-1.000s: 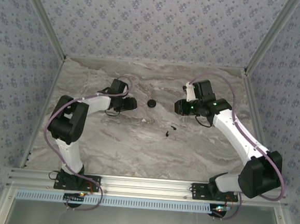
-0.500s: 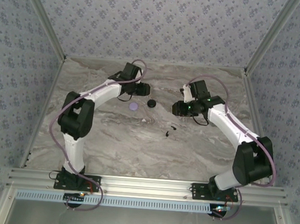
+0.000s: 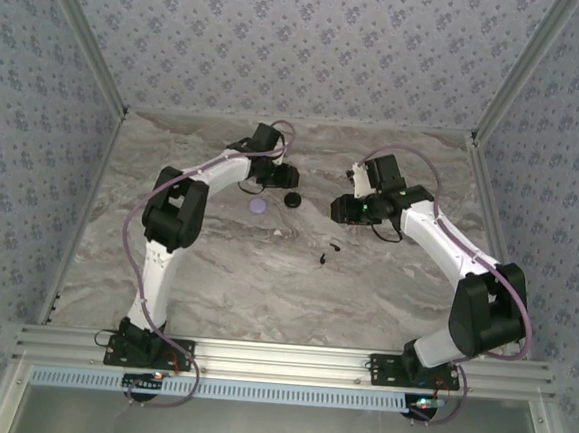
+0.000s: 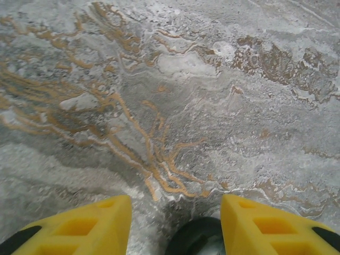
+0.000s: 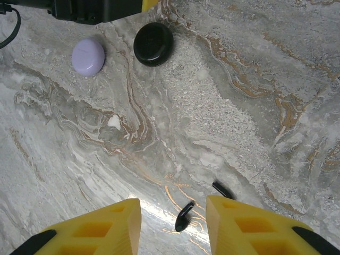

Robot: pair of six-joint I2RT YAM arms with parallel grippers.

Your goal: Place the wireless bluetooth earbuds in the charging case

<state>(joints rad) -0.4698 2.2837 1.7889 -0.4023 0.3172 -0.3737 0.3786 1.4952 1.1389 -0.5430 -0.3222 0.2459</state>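
Looks hardly begun: nothing put into any case yet. Picking up and putting in both left to do. On the left, flat on the counter [image 3: 215, 271], a lilac disc [image 5: 88, 56]. Just beside it, left end effector [image 4: 175, 207], fingers spread, black puck [image 5: 153, 43] between them, not pinched. Further right, two earbuds [image 5: 184, 210], loose on the counter, close together, apart from the puck. Right over them, right end effector [image 5: 172, 204], fingers spread, holding nothing.
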